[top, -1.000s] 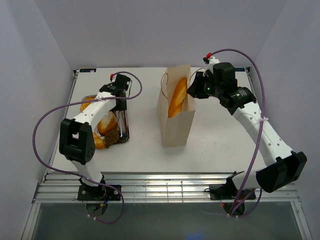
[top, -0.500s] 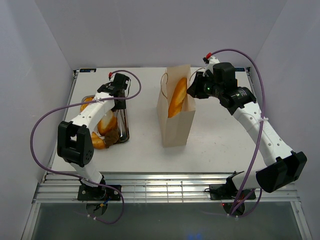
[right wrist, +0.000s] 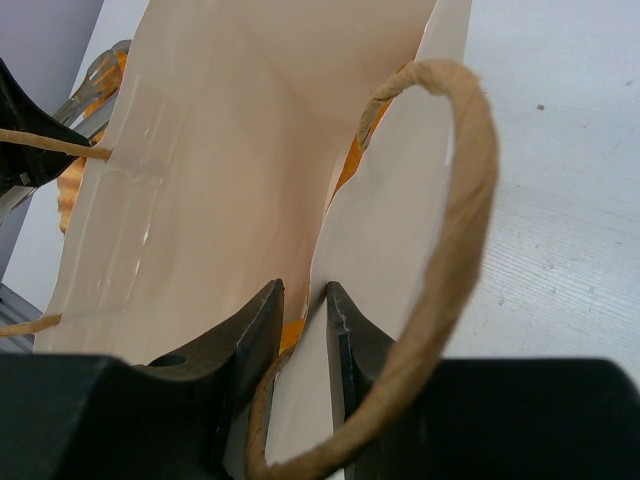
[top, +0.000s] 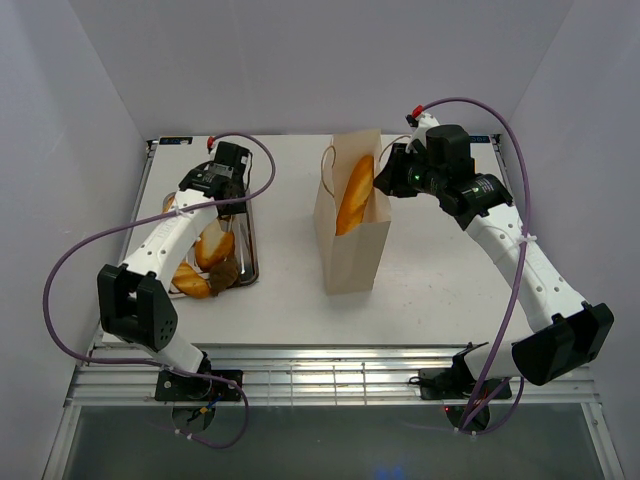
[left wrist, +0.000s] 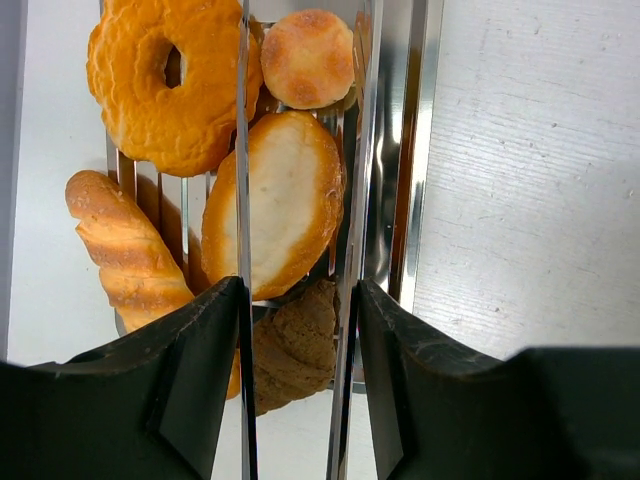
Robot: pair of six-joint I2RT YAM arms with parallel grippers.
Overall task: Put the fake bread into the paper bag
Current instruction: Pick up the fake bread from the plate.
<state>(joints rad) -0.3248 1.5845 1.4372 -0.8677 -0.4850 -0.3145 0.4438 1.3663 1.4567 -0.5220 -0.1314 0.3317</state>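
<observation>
The paper bag [top: 350, 250] stands upright mid-table with a long baguette [top: 355, 195] leaning inside it. My right gripper [top: 388, 175] is shut on the bag's right wall at the rim [right wrist: 330, 215], one finger inside and one outside. More fake bread lies in the steel tray [top: 252, 250]: a ring donut [left wrist: 165, 80], a round roll [left wrist: 308, 55], an oval roll [left wrist: 275, 205], a twisted roll [left wrist: 120, 245] and a brown piece [left wrist: 295, 345]. My left gripper [top: 222, 172] hangs over the tray's far end, shut on silver tongs [left wrist: 243, 150] whose blades straddle the round roll.
The bag's cord handle [right wrist: 455, 230] loops in front of my right fingers. The tray's raised rim [left wrist: 405, 150] runs along the right of the bread. Bare white tabletop [top: 450, 270] lies to the right of the bag, and walls enclose the table on three sides.
My left arm has swung left, carrying its gripper and the tongs a little left over the tray's far end. The right arm and the bag have not moved.
</observation>
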